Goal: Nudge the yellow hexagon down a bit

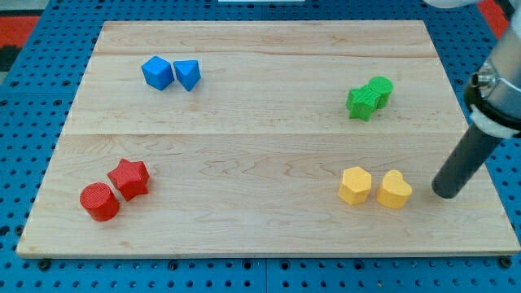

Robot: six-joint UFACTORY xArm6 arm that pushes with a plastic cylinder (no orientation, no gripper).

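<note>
The yellow hexagon (355, 185) lies on the wooden board (260, 146) at the lower right. A yellow heart-shaped block (394, 190) sits just off its right side. My tip (444, 193) rests on the board just right of the yellow heart, a short gap away, and further right of the hexagon. The dark rod rises from it up and to the right.
A blue cube (158, 72) and a blue triangular block (187, 75) sit at the upper left. A green star (361, 102) and a green cylinder (379, 89) sit at the upper right. A red star (129, 179) and a red cylinder (99, 202) sit at the lower left.
</note>
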